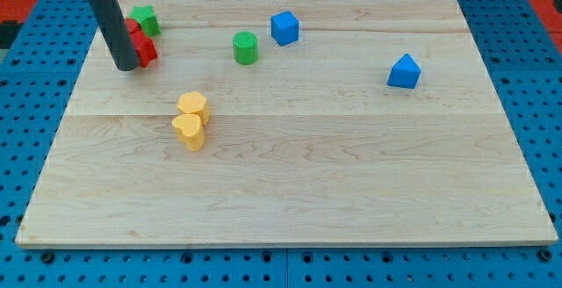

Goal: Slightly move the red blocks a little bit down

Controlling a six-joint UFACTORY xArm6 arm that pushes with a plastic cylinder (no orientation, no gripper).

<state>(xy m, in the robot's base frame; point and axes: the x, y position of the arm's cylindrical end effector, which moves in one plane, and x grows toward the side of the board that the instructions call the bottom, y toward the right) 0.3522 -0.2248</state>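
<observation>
Two red blocks [142, 46] sit close together at the view's upper left, partly hidden behind the dark rod; their shapes cannot be made out. My tip [126, 66] rests on the board just left of and slightly below them, touching or nearly touching the lower red block. A green block [145, 18] sits directly above the red ones, against them.
A green cylinder [245, 47] and a blue cube [284, 27] lie at top centre. A blue block [404, 71] is at the right. A yellow hexagonal block [193, 106] and a yellow heart-shaped block [189, 132] sit together left of centre. The wooden board [351, 191] lies on a blue pegboard.
</observation>
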